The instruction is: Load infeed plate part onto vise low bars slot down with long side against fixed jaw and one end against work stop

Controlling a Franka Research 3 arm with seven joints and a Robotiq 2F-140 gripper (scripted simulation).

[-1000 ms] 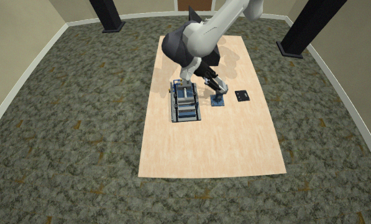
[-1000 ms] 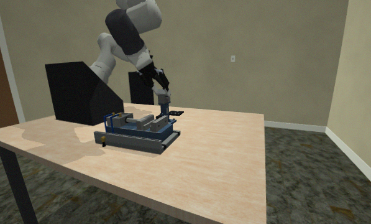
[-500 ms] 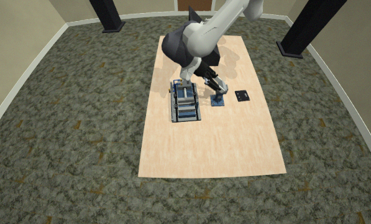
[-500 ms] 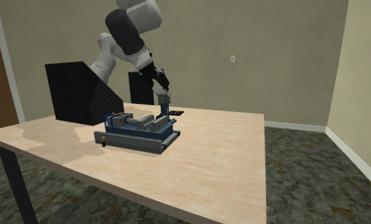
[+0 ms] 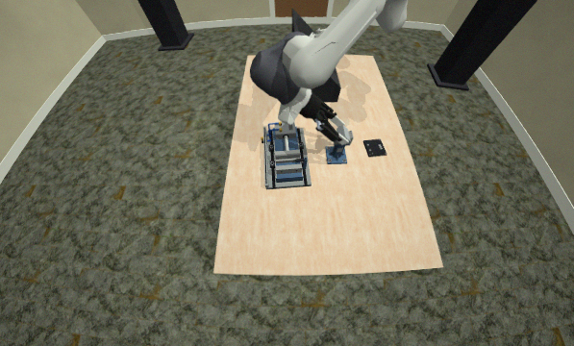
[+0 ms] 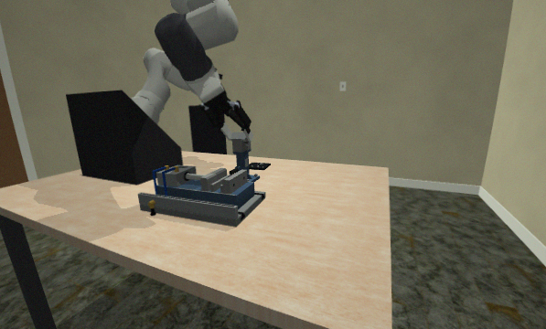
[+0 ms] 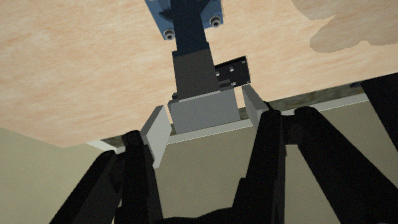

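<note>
The part [image 7: 202,100] is a grey block that stands on end on the blue V-block [image 7: 186,22], to the right of the vise [image 5: 287,159]. It also shows in the exterior view [image 6: 241,145], on top of the V-block [image 6: 242,161]. My gripper [image 7: 205,108] is open, with one finger pad on each side of the part's upper end and a small gap on both sides. The part rests on the V-block, not in my fingers. I cannot see which way its slot faces. The vise [image 6: 204,189] is open and nothing lies between its jaws.
The black infeed plate [image 5: 375,148] lies bare to the right of the V-block [image 5: 336,155]. A large black housing [image 6: 117,137] stands behind the vise at the arm's base. The table's front end holds nothing.
</note>
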